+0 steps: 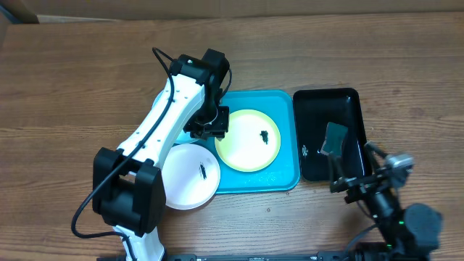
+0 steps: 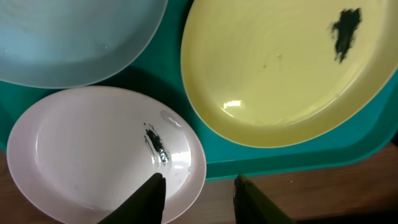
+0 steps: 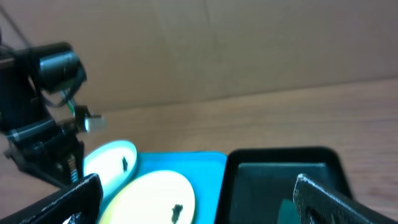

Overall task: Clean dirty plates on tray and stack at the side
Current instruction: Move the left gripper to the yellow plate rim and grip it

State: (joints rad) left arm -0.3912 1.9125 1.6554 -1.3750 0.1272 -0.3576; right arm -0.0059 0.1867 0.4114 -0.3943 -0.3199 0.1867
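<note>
The turquoise tray [image 1: 281,177] lies mid-table. The yellow-green plate [image 1: 243,148] sits on it with a dark smear; it also shows in the left wrist view [image 2: 280,74] and the right wrist view [image 3: 155,196]. The white plate [image 1: 185,177] with a dark smear overhangs the tray's front-left corner. The pale blue plate [image 2: 74,34] lies on the tray's left part, mostly hidden under my left arm in the overhead view. My left gripper [image 1: 206,129] [image 2: 199,199] is partly shut and empty, its fingers either side of the white plate's [image 2: 93,149] rim. My right gripper [image 1: 354,174] [image 3: 196,196] is open and empty at the front right.
A glossy black tray [image 1: 326,101] stands right of the turquoise tray and holds a grey-green sponge [image 1: 335,138]. My left arm reaches over the table's left half. Cardboard walls line the back edge.
</note>
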